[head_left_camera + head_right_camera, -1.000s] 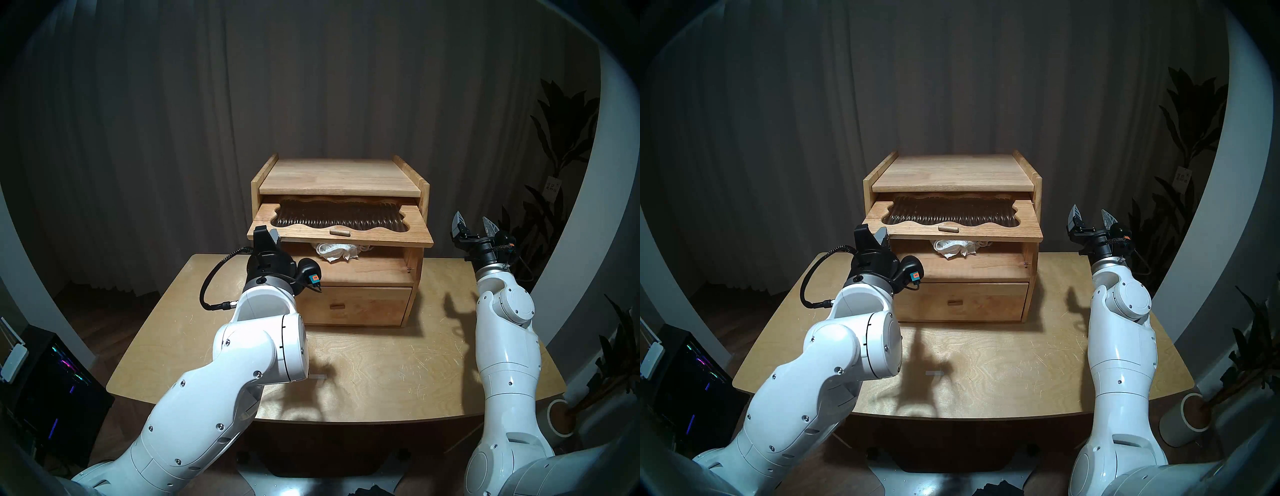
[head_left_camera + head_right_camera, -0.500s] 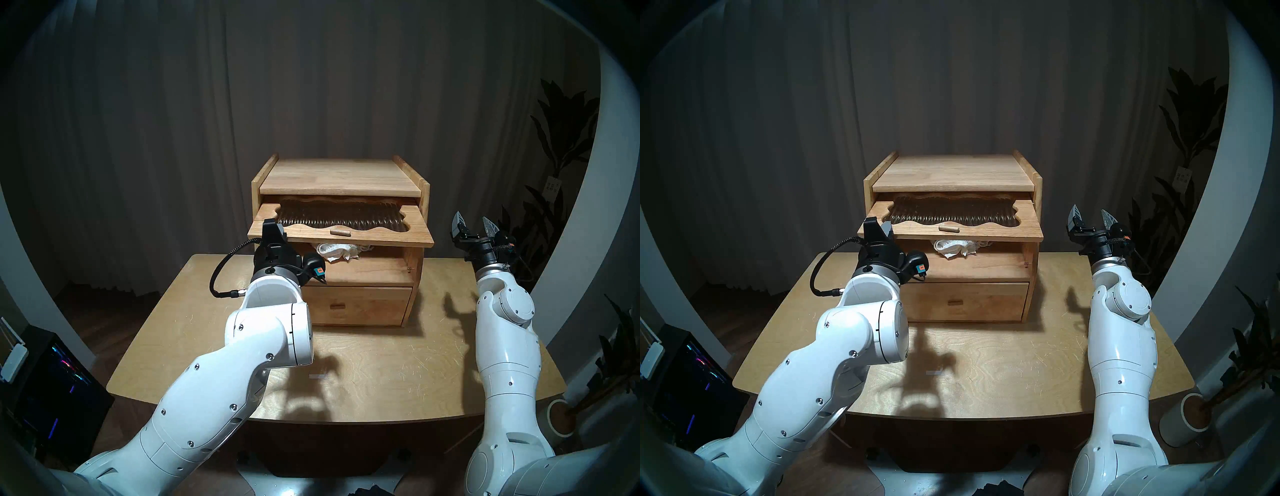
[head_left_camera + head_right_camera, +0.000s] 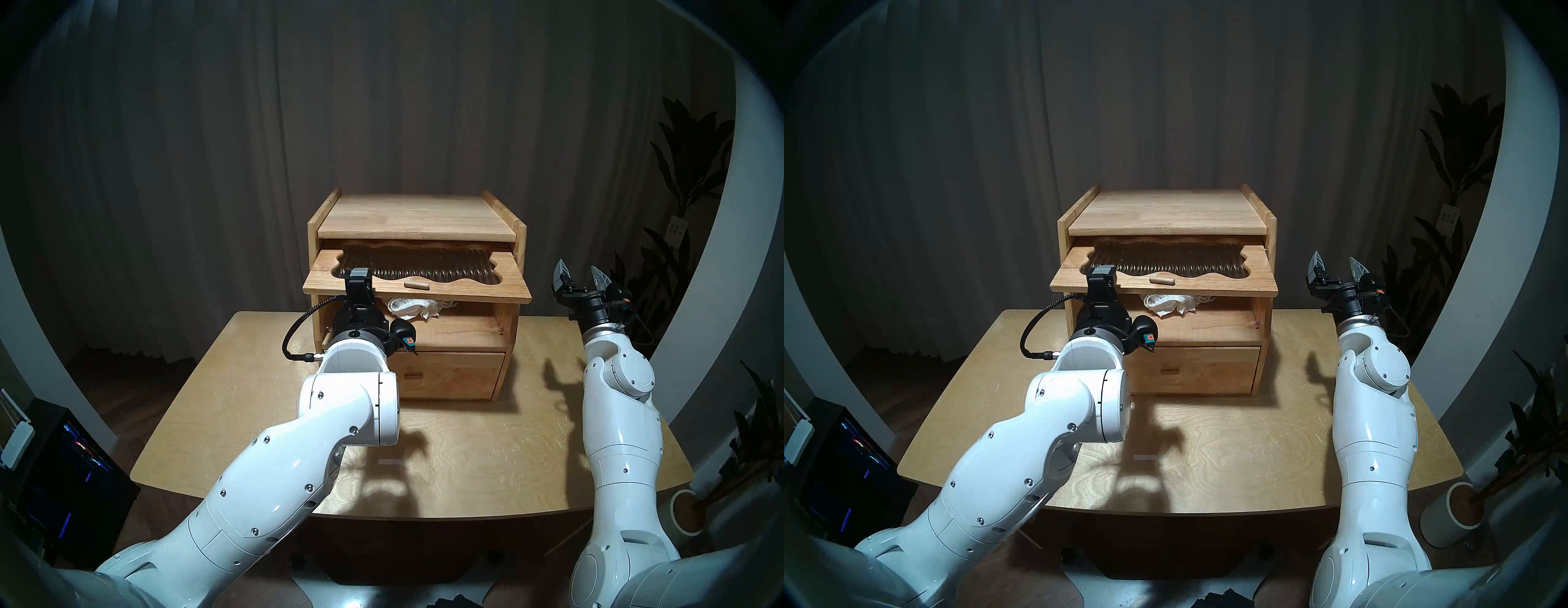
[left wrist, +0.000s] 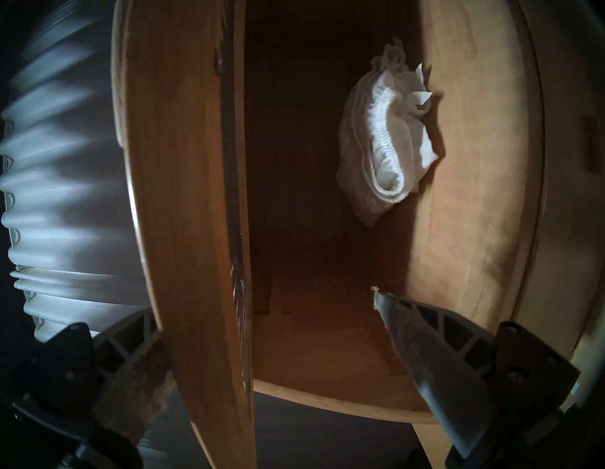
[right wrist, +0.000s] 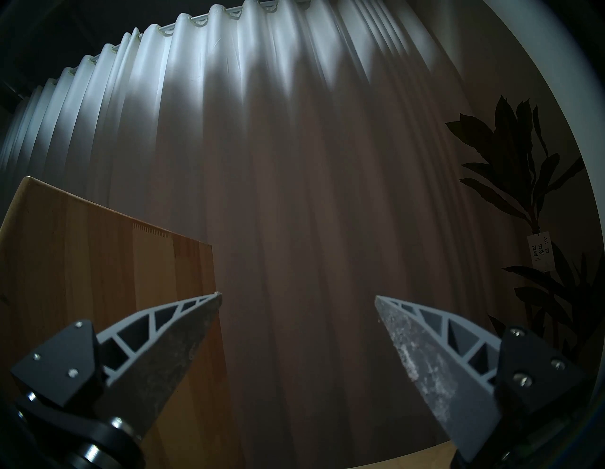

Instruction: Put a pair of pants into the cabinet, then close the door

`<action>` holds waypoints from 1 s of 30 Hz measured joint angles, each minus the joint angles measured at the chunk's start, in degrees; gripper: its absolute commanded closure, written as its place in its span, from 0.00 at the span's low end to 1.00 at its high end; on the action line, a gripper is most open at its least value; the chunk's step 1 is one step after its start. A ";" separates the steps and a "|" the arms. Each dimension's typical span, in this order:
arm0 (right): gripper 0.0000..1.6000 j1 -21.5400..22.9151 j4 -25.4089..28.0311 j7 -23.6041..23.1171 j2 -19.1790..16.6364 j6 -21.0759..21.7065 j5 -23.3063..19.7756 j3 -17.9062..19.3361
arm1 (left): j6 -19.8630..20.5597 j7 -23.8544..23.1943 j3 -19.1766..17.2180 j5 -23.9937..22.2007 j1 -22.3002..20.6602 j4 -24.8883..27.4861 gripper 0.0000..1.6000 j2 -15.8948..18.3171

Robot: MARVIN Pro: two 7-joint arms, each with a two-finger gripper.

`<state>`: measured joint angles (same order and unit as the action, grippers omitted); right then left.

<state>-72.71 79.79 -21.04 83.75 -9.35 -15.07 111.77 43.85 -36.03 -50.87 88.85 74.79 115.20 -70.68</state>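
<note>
The light-wood cabinet stands at the back of the table. Its door, a flap with a ribbed-glass window and a small knob, sticks out level above the open compartment. The white pair of pants lies bunched on the compartment floor, and in the left wrist view the pants lie well beyond the fingers. My left gripper is open and straddles the door's front edge left of the knob, one finger above the panel and one below. My right gripper hangs open and empty to the right of the cabinet.
Below the compartment is a shut drawer with its own knob. The wooden table carries a small pale tape mark. A potted plant stands off the right edge, a dark computer case at the lower left, curtains behind.
My left arm has swung right, carrying its gripper from the door's left corner along the front edge toward the knob. The door, pants and right arm stay put.
</note>
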 measured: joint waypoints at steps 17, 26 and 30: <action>0.00 -0.06 -0.01 0.13 -0.14 -0.03 -0.16 -0.15 | -2.08 1.63 -2.57 -1.48 -3.75 -3.20 1.00 -1.36; 0.00 -0.08 -0.01 0.22 -0.22 -0.05 -0.24 -0.24 | -1.54 3.35 -2.54 -3.32 -0.62 -0.07 1.00 -1.42; 0.00 -0.09 -0.01 0.25 -0.25 -0.05 -0.28 -0.27 | -0.73 3.72 -2.27 -3.80 1.15 2.08 1.00 -1.28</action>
<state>-72.80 79.78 -20.79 83.49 -9.40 -15.35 111.51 43.13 -32.31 -53.14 85.05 75.94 117.28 -71.96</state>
